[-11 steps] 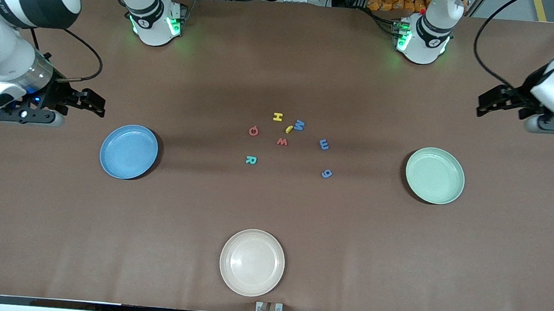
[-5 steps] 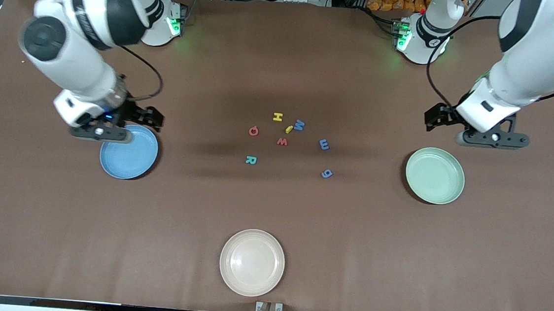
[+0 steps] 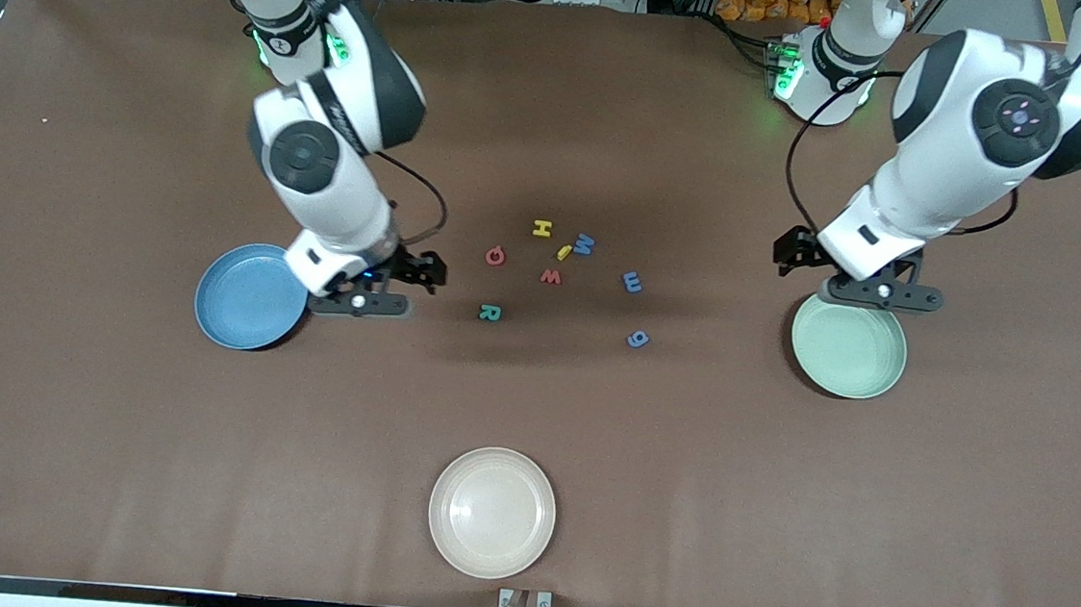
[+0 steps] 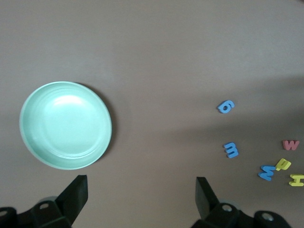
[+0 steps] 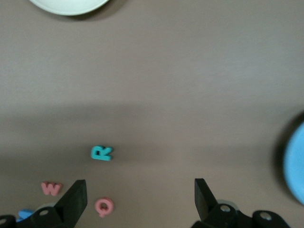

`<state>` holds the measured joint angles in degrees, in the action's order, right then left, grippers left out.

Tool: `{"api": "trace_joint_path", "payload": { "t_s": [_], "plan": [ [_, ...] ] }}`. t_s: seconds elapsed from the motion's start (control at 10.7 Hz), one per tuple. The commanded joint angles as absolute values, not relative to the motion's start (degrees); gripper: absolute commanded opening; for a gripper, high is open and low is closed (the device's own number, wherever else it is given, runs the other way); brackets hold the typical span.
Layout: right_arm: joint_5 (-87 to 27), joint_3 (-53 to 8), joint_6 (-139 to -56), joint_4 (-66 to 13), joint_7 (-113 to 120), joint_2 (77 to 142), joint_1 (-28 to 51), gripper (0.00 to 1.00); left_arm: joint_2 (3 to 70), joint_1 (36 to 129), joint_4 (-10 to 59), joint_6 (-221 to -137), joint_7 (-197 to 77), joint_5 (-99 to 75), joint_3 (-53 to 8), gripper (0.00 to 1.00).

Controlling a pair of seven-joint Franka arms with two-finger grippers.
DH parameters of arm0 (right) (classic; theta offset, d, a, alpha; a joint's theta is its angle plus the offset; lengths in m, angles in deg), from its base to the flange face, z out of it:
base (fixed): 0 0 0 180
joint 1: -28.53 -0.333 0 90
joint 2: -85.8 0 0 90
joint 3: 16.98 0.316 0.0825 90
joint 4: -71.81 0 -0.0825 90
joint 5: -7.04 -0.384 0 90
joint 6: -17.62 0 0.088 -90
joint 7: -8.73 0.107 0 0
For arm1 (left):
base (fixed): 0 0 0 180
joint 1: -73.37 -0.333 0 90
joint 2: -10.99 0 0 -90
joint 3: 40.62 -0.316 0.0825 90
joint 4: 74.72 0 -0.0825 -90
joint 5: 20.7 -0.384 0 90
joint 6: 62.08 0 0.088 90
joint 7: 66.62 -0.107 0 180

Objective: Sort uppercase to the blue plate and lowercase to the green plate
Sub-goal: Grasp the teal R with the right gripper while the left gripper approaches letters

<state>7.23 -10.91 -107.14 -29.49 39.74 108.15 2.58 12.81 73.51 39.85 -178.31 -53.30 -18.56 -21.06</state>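
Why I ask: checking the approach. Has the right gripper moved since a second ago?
Yes. The right gripper, open, has crossed over the blue plate toward the teal R, now between the two.

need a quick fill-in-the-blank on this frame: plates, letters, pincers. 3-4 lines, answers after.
1. The teal R lies nearer to the front camera than the red ____-like letter.
2. The cream plate holds ____ letters.
3. The left pincer hangs with open fingers by the rim of the ____ plate.
4. The right pincer is open, between the blue plate and the teal ____.

Missing words: Q; no; green; R
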Motion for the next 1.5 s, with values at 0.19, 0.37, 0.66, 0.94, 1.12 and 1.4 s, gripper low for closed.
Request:
{"api": "trace_joint_path", "payload": {
  "t_s": [0.19, 0.37, 0.66, 0.94, 1.12, 1.4],
  "plan": [
    [11.7, -11.6, -108.5, -19.4, 51.5, 120.5, -4.1, 1.00, 15.6, 73.5, 42.7, -184.5, -53.8, -18.0, -19.7, 1.00],
    [11.8, -12.2, -113.4, -19.9, 55.1, 123.7, -6.7, 0.93, 16.9, 73.6, 42.8, -185.7, -57.1, -18.3, -18.3, 1.00],
    [14.3, -13.0, -118.0, -22.9, 55.9, 124.7, -7.3, 0.83, 19.6, 73.5, 42.8, -187.5, -67.9, -18.3, -17.3, 1.00],
    [14.6, -12.9, -119.8, -24.8, 56.0, 126.3, -7.3, 0.79, 22.8, 73.7, 42.8, -191.8, -75.3, -18.8, -16.8, 1.00],
    [14.5, -12.9, -123.3, -26.9, 56.1, 126.4, -6.7, 0.79, 24.5, 74.4, 42.5, -194.1, -76.2, -19.3, -16.7, 1.00],
    [14.3, -12.7, -123.5, -27.3, 56.9, 126.6, -6.8, 0.70, 28.1, 76.3, 41.4, -196.3, -78.0, -22.8, -16.7, 1.00]
  ]
}}
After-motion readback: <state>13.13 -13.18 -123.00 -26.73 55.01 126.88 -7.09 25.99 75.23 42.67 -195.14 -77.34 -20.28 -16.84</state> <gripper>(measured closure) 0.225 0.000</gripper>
